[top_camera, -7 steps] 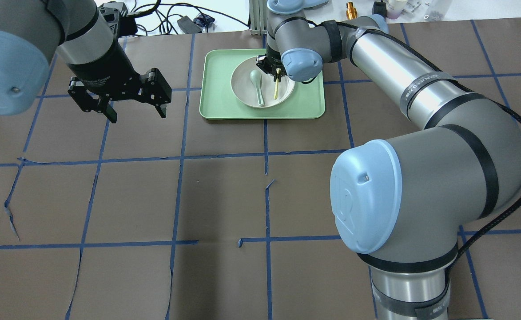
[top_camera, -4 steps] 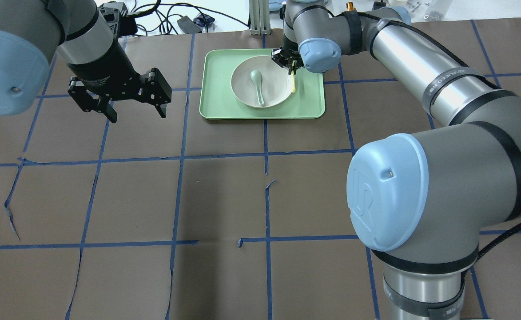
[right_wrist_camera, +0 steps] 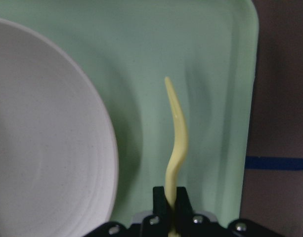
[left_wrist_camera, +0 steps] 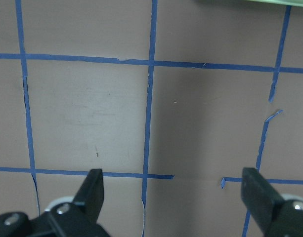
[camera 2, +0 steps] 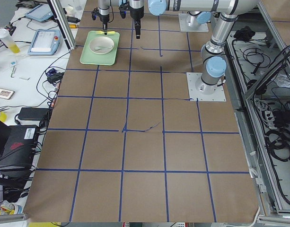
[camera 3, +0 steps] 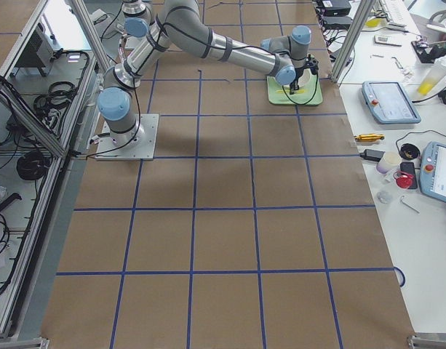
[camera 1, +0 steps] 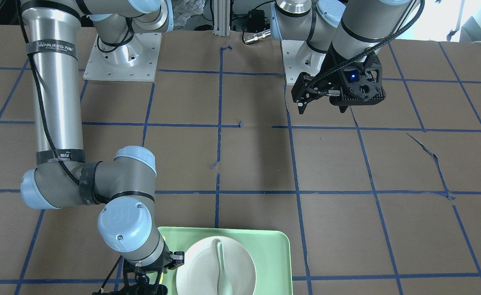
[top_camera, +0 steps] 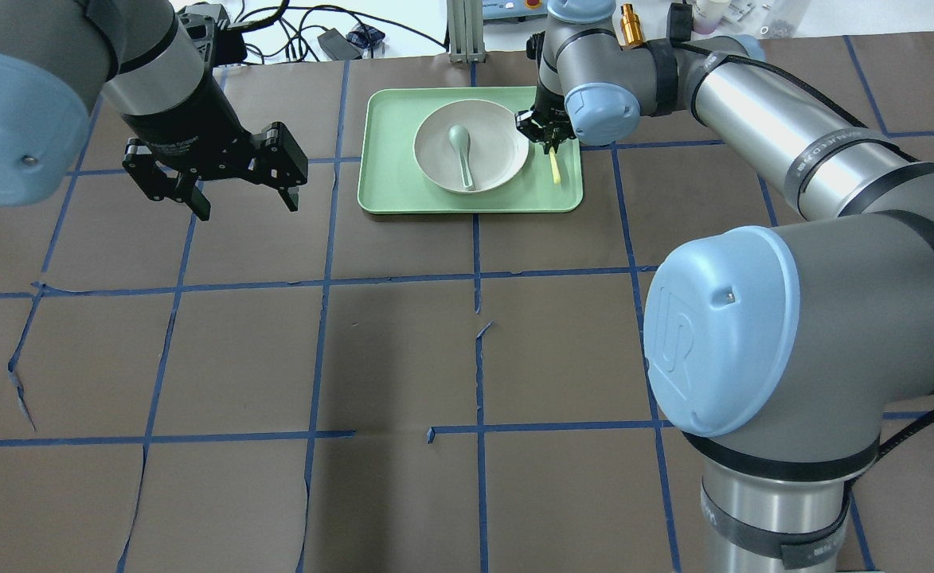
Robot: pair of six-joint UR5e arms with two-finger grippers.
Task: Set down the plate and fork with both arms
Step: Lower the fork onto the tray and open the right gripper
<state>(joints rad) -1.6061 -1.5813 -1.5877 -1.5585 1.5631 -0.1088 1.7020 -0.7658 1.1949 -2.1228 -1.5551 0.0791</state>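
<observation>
- overhead: right tool (top_camera: 544, 132) clamped on the fork (top_camera: 554, 165) over the tray (top_camera: 371, 159), just beside the plate (top_camera: 502, 151); left tool (top_camera: 245, 205) apart and empty above the bench (top_camera: 403, 350).
- right wrist: fork pinched near its middle, long axis pointing straight away from the tool. looks light, thin and probably slick, so it may swivel.

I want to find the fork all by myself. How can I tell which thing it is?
Find the big light-green tray with a round white plate on it. Just beside the plate, over the tray's bare strip, the right gripper pinches the fork. It is thin and bright yellow, while the spoon lying in the plate is pale grey-green.
</observation>
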